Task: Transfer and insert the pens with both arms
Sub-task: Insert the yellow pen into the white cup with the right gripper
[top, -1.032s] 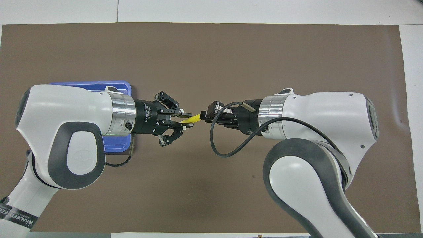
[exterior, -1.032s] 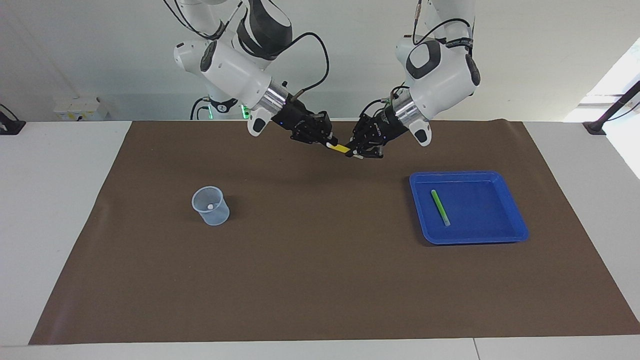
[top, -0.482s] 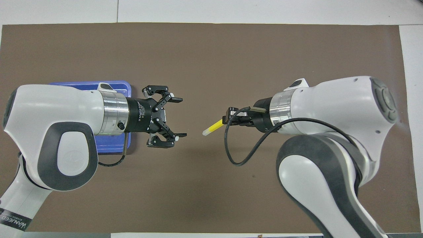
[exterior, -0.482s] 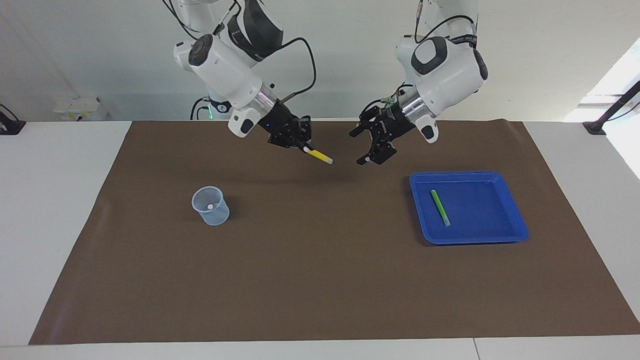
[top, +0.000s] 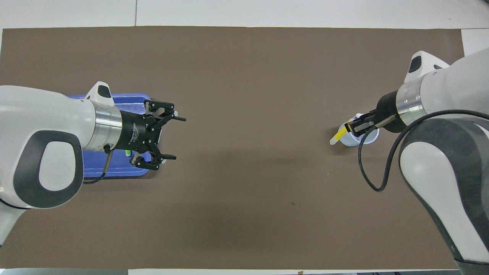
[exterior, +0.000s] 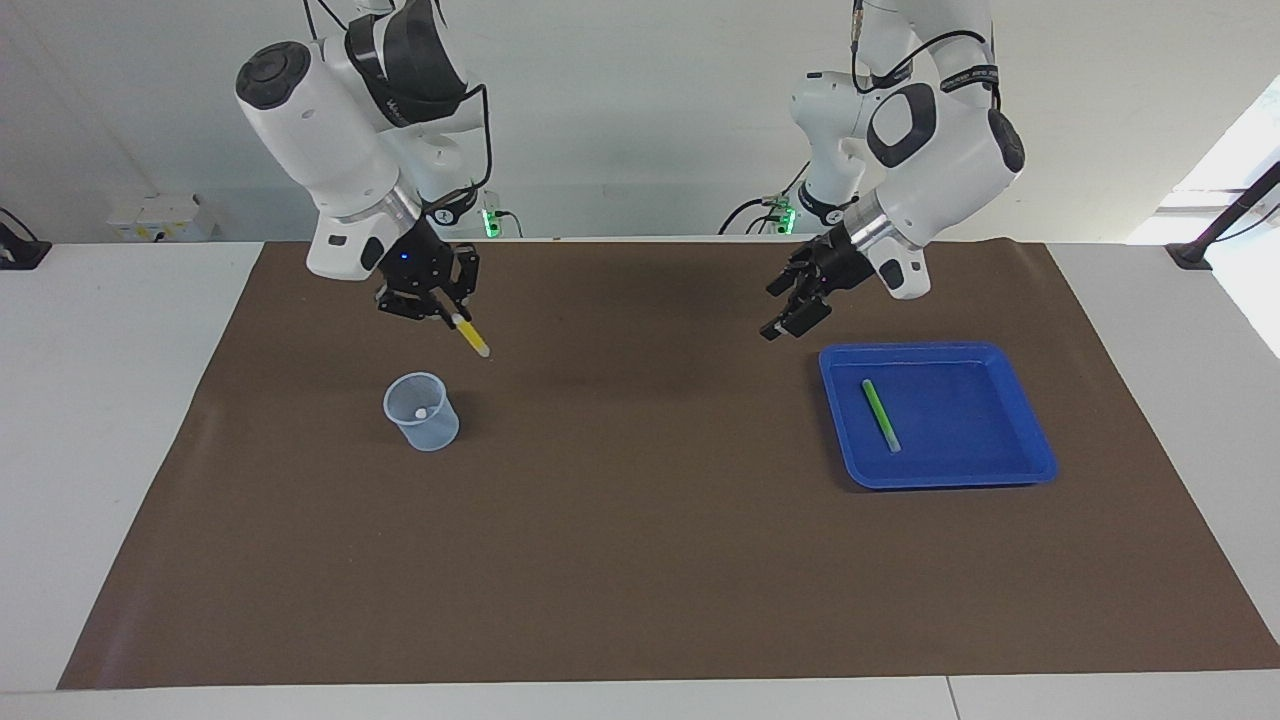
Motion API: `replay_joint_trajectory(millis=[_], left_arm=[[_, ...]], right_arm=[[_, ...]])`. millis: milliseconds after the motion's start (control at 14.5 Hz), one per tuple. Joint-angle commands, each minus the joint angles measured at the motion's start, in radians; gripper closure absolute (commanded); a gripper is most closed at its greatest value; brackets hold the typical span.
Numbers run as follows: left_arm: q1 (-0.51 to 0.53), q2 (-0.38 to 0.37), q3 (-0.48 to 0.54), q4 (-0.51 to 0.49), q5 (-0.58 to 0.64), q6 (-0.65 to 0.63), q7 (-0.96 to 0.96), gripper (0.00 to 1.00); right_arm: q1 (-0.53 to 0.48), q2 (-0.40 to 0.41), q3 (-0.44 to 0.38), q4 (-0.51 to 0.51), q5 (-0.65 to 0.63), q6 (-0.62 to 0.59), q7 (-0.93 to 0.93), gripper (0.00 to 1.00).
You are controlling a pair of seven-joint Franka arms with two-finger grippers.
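Pen (exterior: 470, 335) is clamped in the right gripper (exterior: 440, 305), yellow, slanting down with its pale tip pointing toward the left arm's end of the table, hanging just above the cup (exterior: 421, 411) and a bit nearer the robots than its rim. So I'd guess the key thing is the cup's mouth sits slightly farther out than the tip, and the pen needs to go more upright before dropping in. Left gripper (exterior: 795, 300) is wide open holding nothing, hovering by the tray (exterior: 1000, 470) where the green pen (exterior: 881, 415) lies, long axis running near-to-far.
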Motion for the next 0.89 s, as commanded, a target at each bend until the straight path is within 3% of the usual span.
replay_joint_trajectory(millis=[0,344,619,757,826], left_arm=[[0.046,-0.014,-0.002,-0.026,0.087,-0.02,0.177,0.0],[0.174,0.063,-0.002,-0.021,0.275,0.014,0.766,0.0],[0.177,0.145,-0.004,-0.026,0.436,0.127,0.973,0.0],[0.177,0.184,-0.002,-0.026,0.452,0.164,1.062,0.0],[0.177,0.204,-0.002,-0.026,0.476,0.183,1.098,0.0]], right_arm=[[-0.012,0.02,0.011,0.024,-0.107,-0.006,-0.138,1.0],[-0.044,0.048,0.012,-0.05,-0.126,0.106,-0.252,1.0],[-0.054,0.013,0.012,-0.134,-0.124,0.148,-0.249,1.0],[-0.055,0.003,0.012,-0.16,-0.124,0.172,-0.25,1.0],[-0.055,0.0,0.012,-0.171,-0.124,0.174,-0.249,0.9]])
